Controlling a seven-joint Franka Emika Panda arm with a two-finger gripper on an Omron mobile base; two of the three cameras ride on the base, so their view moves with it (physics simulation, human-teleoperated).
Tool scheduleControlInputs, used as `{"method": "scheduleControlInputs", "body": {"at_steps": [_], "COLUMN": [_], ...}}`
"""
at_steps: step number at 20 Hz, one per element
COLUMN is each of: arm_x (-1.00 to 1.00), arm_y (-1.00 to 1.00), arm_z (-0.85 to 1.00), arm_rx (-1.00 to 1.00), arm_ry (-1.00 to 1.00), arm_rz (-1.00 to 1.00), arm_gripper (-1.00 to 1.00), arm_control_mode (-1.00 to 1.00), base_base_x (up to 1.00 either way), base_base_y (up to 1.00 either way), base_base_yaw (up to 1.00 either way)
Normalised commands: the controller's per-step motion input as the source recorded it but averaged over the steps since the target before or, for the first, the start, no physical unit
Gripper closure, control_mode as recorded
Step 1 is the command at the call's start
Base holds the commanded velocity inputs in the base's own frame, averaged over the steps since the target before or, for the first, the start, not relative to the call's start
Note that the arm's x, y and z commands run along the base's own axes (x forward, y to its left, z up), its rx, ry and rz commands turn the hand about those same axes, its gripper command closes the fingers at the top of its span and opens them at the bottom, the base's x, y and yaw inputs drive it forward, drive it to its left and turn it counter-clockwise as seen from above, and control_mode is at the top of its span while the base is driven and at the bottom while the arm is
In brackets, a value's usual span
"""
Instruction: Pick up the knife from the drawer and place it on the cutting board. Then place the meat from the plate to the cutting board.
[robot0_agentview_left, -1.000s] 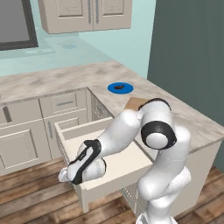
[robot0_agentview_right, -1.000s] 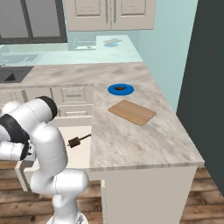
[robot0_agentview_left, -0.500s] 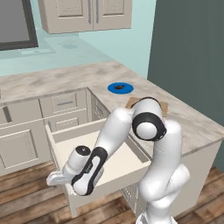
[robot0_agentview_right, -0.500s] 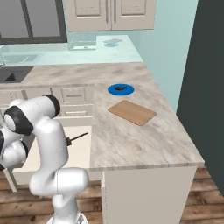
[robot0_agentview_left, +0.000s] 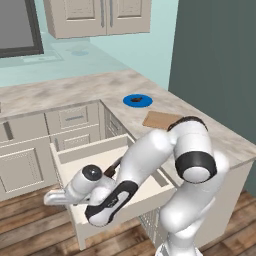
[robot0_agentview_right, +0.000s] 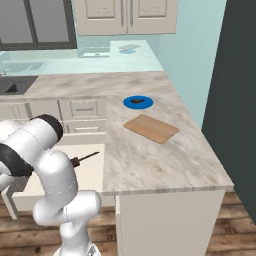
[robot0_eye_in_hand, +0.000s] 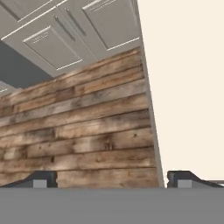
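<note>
The first step of the task was judged to be in hand: the drawer (robot0_agentview_left: 67, 162) stood pulled out from the lower cabinets, and the knife (robot0_agentview_right: 84, 158) lay inside it on the pale floor, toward the side nearest the table (robot0_agentview_right: 165, 160), its dark handle showing just past the arm in the right base view. Nothing had yet been lifted. The gripper (robot0_eye_in_hand: 111, 179) was seen with its finger tips spread wide apart and nothing between them; in the hand view it looked past the drawer's edge at the wooden floor (robot0_eye_in_hand: 78, 131) and the cabinet fronts (robot0_eye_in_hand: 57, 35), so it was pointed away from the knife. In the left base view the hand hung low at the near left corner of the drawer. The next move was judged to call for the hand to be swung back over the drawer, turned downward, aligned across the knife's handle and lowered before the fingers were closed. The cutting board (robot0_agentview_right: 151, 128) lay bare on the table, near the right side, and the plate (robot0_agentview_right: 138, 102) sat just beyond it, farther off, with the meat (robot0_agentview_right: 139, 101) resting on it. No brand, label or writing could be read anywhere.
</note>
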Motion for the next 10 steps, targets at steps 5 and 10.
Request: {"method": "scheduleControlInputs", "body": {"at_steps": [5, 10], "arm_x": [0.00, 0.00], "arm_y": [0.04, 0.00], "arm_z": [1.00, 1.00], "arm_rx": [-0.01, -0.06], "arm_ry": [0.02, 0.17], "arm_rz": [-0.10, -0.08], "arm_gripper": [-1.00, -1.00], "arm_control_mode": [-1.00, -1.00], "base_base_x": [0.00, 0.00], "base_base_y": [0.00, 0.00], "base_base_yaw": [0.00, 0.00]}}
